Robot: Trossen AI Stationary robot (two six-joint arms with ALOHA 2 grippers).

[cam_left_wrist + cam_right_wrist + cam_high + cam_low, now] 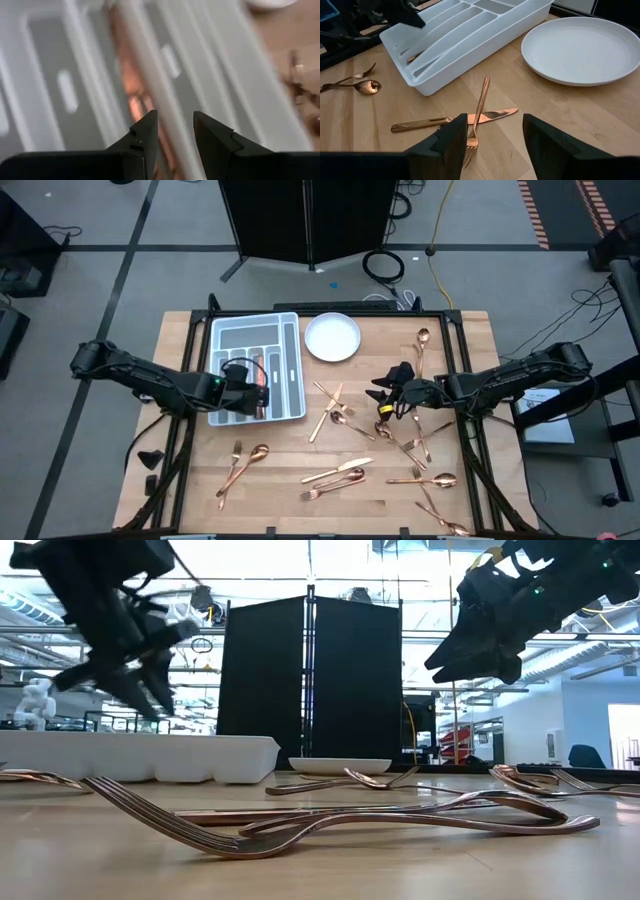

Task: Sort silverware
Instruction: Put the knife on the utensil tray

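The grey compartmented tray (pixel 285 360) stands at the table's far left, next to a white plate (pixel 332 337). My left gripper (pixel 250 385) hovers open above the tray's near end, and a copper piece (pixel 131 97) lies in a compartment below its fingers. My right gripper (pixel 384 402) hangs open above the table's middle right. Beneath it a fork (pixel 479 112) lies crossed over a knife (pixel 445 121) on the wood. More silverware lies loose: a fork and spoon (pixel 246 461) near left, a knife and fork (pixel 336 475) at the near middle.
Further spoons and forks (pixel 420 445) are scattered under and near the right arm, with one spoon (pixel 422 340) at the far right. A black panel (pixel 310 680) stands beyond the table's far edge. Bare wood shows between the tray and the near left pieces.
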